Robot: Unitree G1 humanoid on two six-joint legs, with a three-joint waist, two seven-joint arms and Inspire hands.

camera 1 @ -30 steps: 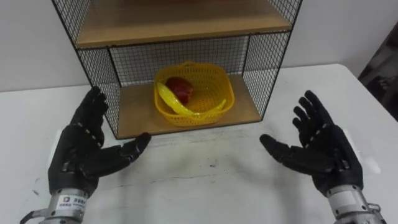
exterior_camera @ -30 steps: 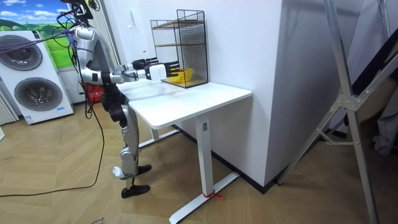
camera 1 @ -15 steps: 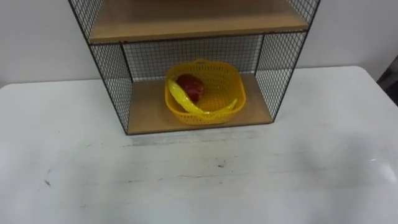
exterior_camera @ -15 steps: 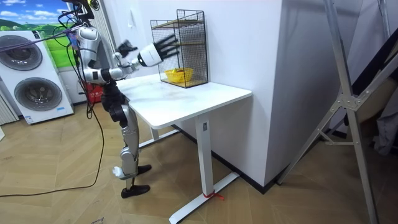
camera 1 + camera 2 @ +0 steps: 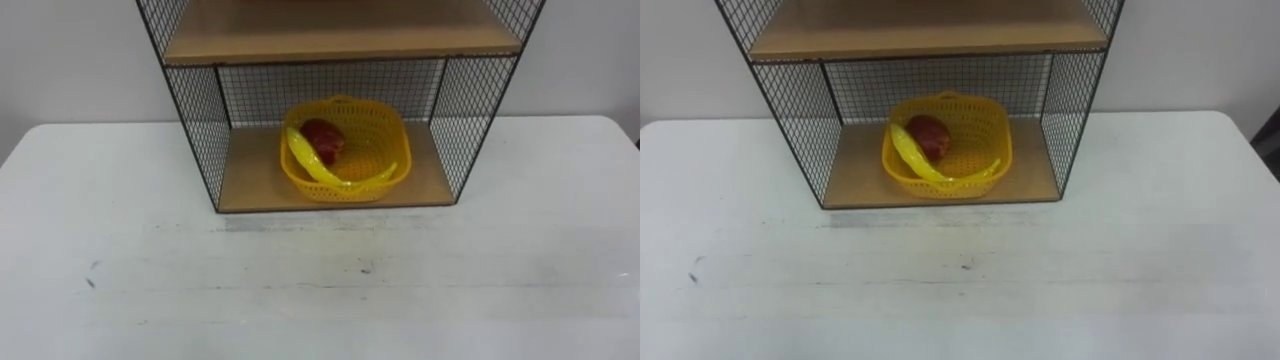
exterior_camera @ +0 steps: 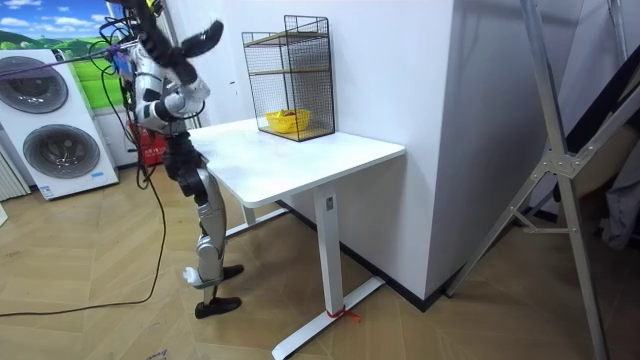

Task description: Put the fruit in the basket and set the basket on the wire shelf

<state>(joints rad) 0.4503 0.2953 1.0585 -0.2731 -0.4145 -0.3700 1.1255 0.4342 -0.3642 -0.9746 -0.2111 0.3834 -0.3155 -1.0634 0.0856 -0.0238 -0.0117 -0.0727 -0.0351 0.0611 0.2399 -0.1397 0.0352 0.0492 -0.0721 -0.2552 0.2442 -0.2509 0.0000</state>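
The task looks finished: the red fruit [image 5: 322, 140] and banana [image 5: 310, 162] lie in the basket [image 5: 376, 136] on the bottom board of the wire shelf [image 5: 195, 125]; the raised robot hand is released.

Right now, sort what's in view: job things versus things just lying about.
Job: yellow basket, banana, red fruit, wire shelf.
Just there: white table, washing machines.

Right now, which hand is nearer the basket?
Probably the right hand: raised open above the robot's shoulder, far from the basket on the shelf's bottom board. Where the left hand is, I cannot tell.
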